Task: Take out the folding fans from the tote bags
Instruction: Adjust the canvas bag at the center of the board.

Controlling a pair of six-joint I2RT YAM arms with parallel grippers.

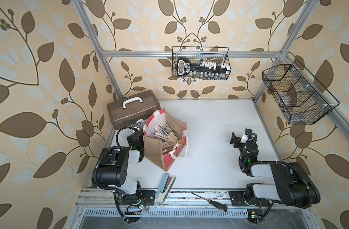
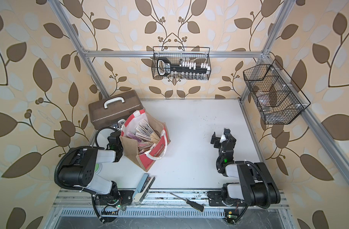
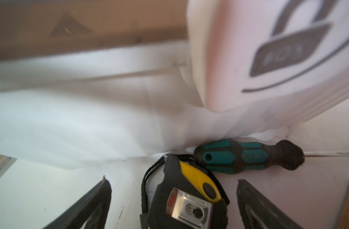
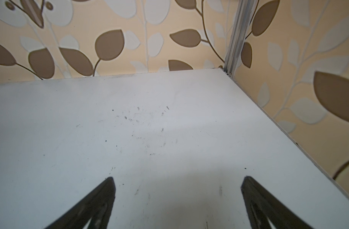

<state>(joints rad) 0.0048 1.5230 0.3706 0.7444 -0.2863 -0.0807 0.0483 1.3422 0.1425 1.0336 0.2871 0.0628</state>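
Black left gripper (image 3: 172,178) spread wide, empty, right gripper (image 4: 178,177) spread wide, empty

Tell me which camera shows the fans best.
Both top views: they look down into the open bag, where the fans lie bundled, ribs and printed paper visible. Neither wrist view shows any fan: the left sees a tape measure and screwdriver, the right only table and wall.

Left tool (image 3: 172,178) and right tool (image 4: 179,177) have jaws spread wide.
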